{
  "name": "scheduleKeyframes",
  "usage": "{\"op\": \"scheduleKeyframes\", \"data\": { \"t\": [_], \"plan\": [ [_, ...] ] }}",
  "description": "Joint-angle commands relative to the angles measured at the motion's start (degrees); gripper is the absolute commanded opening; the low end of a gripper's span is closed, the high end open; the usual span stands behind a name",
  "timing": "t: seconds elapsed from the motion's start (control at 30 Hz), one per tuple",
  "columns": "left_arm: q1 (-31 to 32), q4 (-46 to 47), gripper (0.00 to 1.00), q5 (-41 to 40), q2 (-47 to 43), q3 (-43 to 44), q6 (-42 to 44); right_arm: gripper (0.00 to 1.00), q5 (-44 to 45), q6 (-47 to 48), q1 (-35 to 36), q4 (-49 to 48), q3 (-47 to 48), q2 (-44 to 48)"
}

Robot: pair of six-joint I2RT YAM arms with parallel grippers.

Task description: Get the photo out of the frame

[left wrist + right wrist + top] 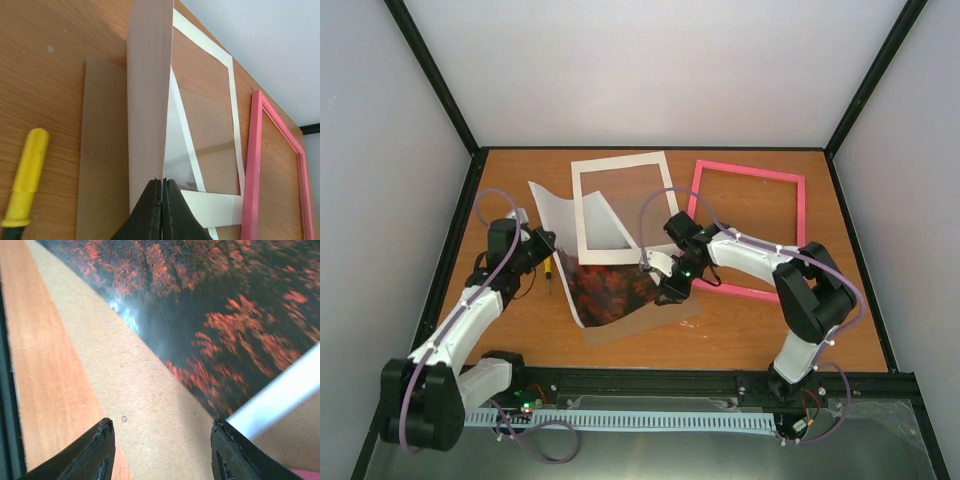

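The photo lies curled over the brown backing board, red trees showing and its pale left end lifted. My left gripper is shut on that lifted edge; in the left wrist view the photo's pale back rises straight from the closed jaws of the left gripper. The pink frame lies by itself at the right, also seen as the pink frame in the left wrist view. My right gripper hovers open over the board, beside the photo's red corner; nothing sits between the jaws of the right gripper.
A white mat lies at the back centre, partly over the photo, and shows as the white mat and a white strip. A yellow-handled screwdriver lies by my left gripper, the same screwdriver. Black rails edge the table.
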State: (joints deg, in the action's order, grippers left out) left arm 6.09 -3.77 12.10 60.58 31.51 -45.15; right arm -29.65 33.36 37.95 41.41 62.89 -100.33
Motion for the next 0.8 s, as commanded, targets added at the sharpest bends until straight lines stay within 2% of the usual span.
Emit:
{"op": "scheduleKeyframes", "data": {
  "t": [0.0, 0.27, 0.43, 0.63, 0.77],
  "plan": [
    [-0.5, -11.8, 0.01, -5.1, -6.1, 4.2, 3.7, 0.51, -2.8, 0.7, -1.4, 1.7, 0.6, 4.8],
    [-0.5, -22.0, 0.01, -9.6, -13.4, 12.2, 6.5, 0.50, 0.4, -1.8, -7.9, -0.2, 0.1, 4.7],
    [-0.6, -25.6, 0.01, -10.7, -15.1, 22.8, 9.3, 0.50, 1.8, -2.1, -10.5, -0.7, -0.1, 4.7],
    [-0.6, -26.2, 0.01, -9.9, -13.5, 32.2, 11.8, 0.50, 1.8, -2.4, -11.9, -1.1, -0.3, 5.2],
    [-0.5, -24.0, 0.01, -6.2, -11.2, 35.2, 11.8, 0.50, 1.6, -2.7, -12.8, -1.0, -0.3, 5.8]
  ]
}}
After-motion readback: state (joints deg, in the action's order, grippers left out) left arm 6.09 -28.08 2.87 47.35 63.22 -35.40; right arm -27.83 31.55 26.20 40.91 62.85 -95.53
